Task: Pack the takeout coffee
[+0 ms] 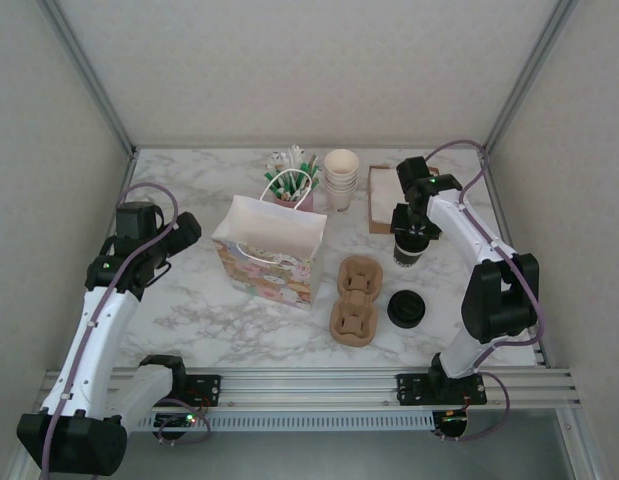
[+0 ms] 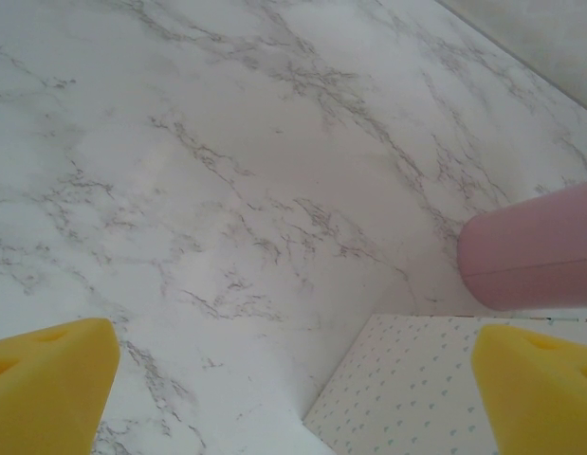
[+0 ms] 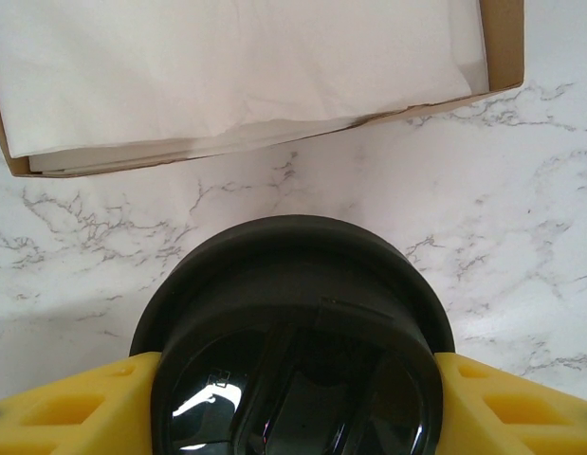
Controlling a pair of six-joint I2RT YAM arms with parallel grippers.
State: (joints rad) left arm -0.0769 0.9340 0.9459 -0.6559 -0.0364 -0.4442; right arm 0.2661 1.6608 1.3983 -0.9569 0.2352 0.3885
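Observation:
The takeout coffee [image 1: 410, 250], a small cup under a glossy black lid [image 3: 293, 332], stands at the right of the marble table, just in front of the napkin box. My right gripper [image 1: 413, 234] comes down over it. In the right wrist view its yellow fingers [image 3: 65, 408] press against both sides of the lid, so it is shut on the cup. I cannot tell whether the cup's base touches the table. My left gripper [image 1: 179, 235] hovers left of the paper bag [image 1: 269, 250], open, with nothing between its yellow fingers [image 2: 46, 379].
The white gift bag stands open mid-table, its patterned side [image 2: 435, 389] near my left gripper. A brown cup carrier [image 1: 354, 300] lies right of it, a low black round item [image 1: 406, 308] beside that. Stacked cream cups [image 1: 340, 175], a napkin box [image 3: 246, 76] and a pink holder [image 2: 530, 251] line the back.

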